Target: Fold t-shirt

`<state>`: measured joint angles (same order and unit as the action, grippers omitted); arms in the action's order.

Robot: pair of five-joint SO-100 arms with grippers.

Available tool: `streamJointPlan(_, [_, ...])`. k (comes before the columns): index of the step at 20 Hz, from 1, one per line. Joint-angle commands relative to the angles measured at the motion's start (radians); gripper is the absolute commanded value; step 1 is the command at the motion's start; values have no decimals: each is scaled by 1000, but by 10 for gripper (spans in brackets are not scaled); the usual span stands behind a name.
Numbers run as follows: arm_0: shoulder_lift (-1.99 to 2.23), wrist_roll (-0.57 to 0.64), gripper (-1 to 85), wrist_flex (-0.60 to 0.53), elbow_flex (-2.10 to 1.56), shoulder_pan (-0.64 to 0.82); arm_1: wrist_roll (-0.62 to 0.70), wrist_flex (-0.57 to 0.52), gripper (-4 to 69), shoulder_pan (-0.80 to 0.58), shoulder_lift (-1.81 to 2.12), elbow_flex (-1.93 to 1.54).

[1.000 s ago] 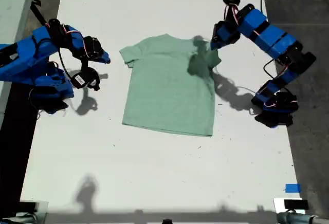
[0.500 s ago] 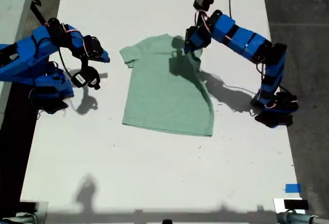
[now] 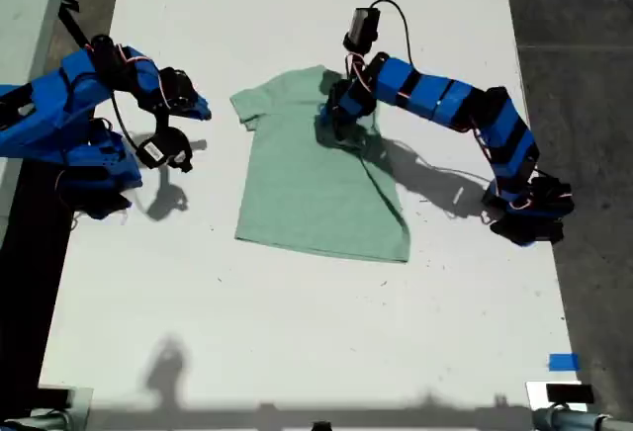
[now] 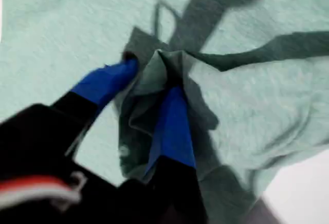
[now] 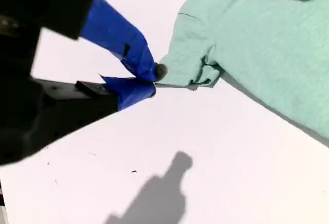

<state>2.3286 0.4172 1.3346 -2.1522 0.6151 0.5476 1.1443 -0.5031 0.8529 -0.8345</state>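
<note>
While the t-shirt (image 3: pixel 321 179) lay spread on the white bench (image 3: pixel 297 332), nearer the bench's far edge as the exterior view showed it, my first pincer (image 3: pixel 341 120) was over the upper middle of the shirt, with its arm reaching in from the exterior view's right. In the first wrist view, my first pincer (image 4: pixel 154 75) was clenched on a bunched fold of the mint-green cloth; one blue finger (image 4: pixel 172 126) pressed into the gathered fabric, the other on the far side of the fold. The sleeve on the exterior view's right was drawn inward over the shirt's body, and a diagonal crease ran from the pincer toward the hem corner on that side. The sleeve on the exterior view's left lay flat on the bench, pointing toward the other arm.

My second pincer (image 3: pixel 193 115) sat at the exterior view's left, apart from the shirt. In the second wrist view, my second pincer (image 5: pixel 146 82) had its blue tips closed together with nothing between them, just beside the edge of the flat sleeve (image 5: pixel 190 54); contact with the cloth could not be told
</note>
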Motion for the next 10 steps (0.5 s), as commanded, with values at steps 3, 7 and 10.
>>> streamJointPlan(3, [21, 11, 53, -23, 8, 26, 84, 232, 232, -67, 299, 133])
streamJointPlan(7, [5, 17, 91, -38, 6, 44, 133, 411, 221, -156, 669, -98])
streamJointPlan(10, [-98, 49, 142, -83, 58, 61, 133, 350, 184, -156, 957, -497])
